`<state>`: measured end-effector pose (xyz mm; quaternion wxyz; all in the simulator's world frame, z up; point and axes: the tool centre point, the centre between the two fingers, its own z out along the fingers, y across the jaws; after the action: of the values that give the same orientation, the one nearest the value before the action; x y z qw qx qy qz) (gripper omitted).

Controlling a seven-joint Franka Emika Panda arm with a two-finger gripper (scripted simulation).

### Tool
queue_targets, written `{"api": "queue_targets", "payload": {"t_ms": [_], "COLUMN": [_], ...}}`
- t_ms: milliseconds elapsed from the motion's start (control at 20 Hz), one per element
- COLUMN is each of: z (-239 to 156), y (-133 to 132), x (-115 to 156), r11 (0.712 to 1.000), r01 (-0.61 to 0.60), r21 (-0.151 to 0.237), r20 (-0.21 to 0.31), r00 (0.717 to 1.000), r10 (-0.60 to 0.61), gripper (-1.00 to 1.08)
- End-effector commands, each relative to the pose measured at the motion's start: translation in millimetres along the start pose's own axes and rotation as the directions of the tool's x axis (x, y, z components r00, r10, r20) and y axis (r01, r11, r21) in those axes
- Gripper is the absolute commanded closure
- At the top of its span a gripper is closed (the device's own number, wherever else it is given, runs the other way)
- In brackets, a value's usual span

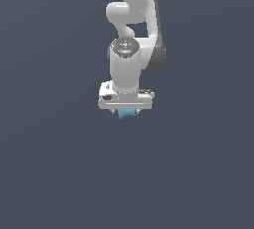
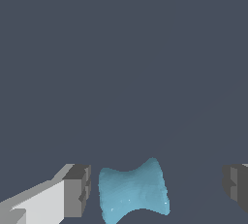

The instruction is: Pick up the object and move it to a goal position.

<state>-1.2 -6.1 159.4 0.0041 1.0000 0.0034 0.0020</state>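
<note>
The object (image 2: 133,191) is a small light-blue chunk, pinched in the middle and flared at its ends. In the wrist view it lies between the two grey fingertips of my gripper (image 2: 157,189). One fingertip (image 2: 77,189) stands close beside it, and the other (image 2: 236,185) is well apart from it. The jaws are spread wide and touch nothing. In the exterior view only a sliver of the object (image 1: 128,113) peeks out below the white hand of the gripper (image 1: 126,108), which hovers right over it and hides all but the tips of the fingers.
The white arm (image 1: 130,34) reaches down from the top of the exterior view. A plain dark grey floor (image 1: 54,163) surrounds the object on all sides.
</note>
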Motion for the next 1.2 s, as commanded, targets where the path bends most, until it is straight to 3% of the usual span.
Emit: {"api": "queue_targets", "payload": {"t_ms": [0,450,1150], "z": [0,-10,-3], "y": [0,37,32], "x": [0,2,-4], "r11": [1.0,0.998,0.988], "r01": [0.0,-0.063,-0.153], "r21": [0.0,-0.009,-0.006], "r20": [0.0,-0.003,-0.003], "r00": [1.0,0.998,0.988], "r10": [0.0,0.063,0.153], "gripper": [-0.92,-0.92,-0.92]}}
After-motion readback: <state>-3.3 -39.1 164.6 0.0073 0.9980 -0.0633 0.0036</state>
